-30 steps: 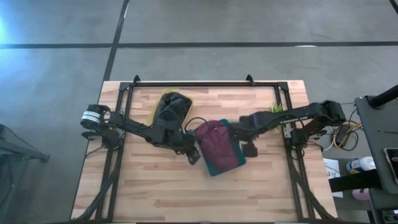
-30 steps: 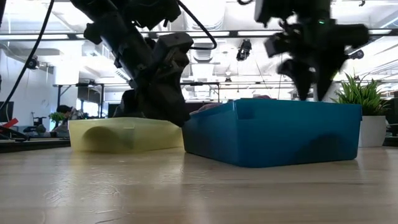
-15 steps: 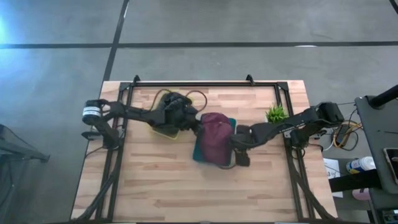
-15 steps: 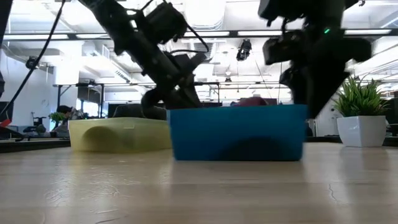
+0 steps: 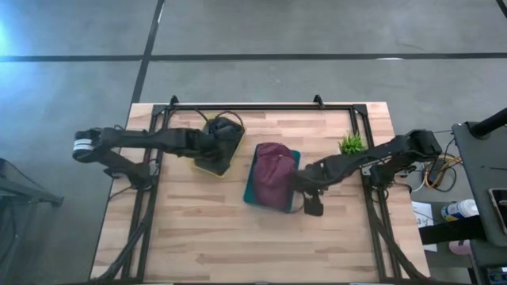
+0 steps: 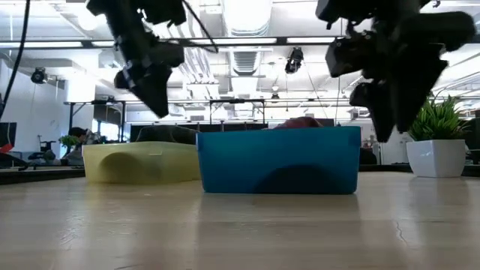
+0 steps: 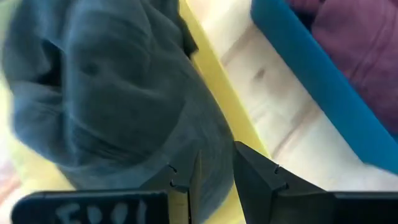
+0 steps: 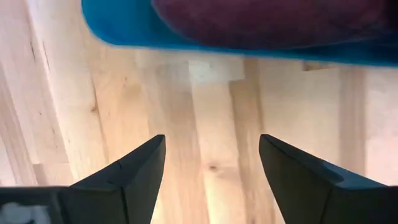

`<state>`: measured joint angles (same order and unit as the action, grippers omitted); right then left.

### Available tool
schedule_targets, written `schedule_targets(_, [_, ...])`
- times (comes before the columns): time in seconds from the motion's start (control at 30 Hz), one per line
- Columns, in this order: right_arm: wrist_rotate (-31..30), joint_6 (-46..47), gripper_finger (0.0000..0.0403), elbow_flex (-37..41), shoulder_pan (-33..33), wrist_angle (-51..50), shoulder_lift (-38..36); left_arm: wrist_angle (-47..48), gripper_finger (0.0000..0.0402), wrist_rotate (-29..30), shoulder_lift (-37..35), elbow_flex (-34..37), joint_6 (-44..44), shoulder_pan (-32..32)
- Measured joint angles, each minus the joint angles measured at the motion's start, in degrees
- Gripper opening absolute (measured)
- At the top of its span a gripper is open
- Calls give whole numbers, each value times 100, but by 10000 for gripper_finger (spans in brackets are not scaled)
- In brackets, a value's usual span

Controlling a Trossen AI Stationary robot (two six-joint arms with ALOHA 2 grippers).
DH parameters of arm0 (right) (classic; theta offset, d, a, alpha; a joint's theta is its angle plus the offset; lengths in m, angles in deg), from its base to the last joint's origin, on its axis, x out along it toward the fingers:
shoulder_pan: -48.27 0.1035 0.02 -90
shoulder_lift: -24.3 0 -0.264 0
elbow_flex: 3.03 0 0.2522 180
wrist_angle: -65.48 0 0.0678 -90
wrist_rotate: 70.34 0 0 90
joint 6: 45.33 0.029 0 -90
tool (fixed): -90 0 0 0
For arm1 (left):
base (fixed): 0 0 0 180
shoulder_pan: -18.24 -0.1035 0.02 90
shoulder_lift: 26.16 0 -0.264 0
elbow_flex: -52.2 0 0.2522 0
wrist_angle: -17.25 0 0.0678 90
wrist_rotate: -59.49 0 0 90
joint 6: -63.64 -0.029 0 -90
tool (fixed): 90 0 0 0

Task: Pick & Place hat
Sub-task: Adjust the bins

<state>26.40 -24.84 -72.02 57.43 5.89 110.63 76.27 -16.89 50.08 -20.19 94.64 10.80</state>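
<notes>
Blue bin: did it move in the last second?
Yes. The blue bin slid left and turned, ending closer to the yellow tray and farther from the potted plant.

Grey concrete floor (image 5: 261,32) with dark seams surrounds the wooden table (image 5: 206,237). Behind the table: open office hall, white ceiling with strip lights (image 6: 247,9), desks, and a potted plant (image 6: 435,146) in a white pot.

Overhead camera is looking straight down on the whole tabletop (image 5: 198,237); the low one is peering level across it. Both wrist cameras are hugging close, and every view is sharing the blue bin (image 6: 277,161).
</notes>
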Motion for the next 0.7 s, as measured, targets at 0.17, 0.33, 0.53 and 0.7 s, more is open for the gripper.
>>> schedule_targets(0.17, [-4, 411, 249, 105, 223, 559, 231, -586, 85, -864, 134, 509, 98, 51])
schedule_targets(0.33, [-91, 718, 244, 90, 235, 1067, 432, -1109, 85, -1150, 607, 891, 100, 161])
schedule_targets(0.53, [-1173, 953, 242, 47, 178, 1218, 449, -1440, 85, -1971, 1172, 831, 295, 207])
schedule_targets(0.7, [-1448, 912, 239, 51, -129, 1198, 453, -2185, 85, -2433, 1386, 566, 535, 355])
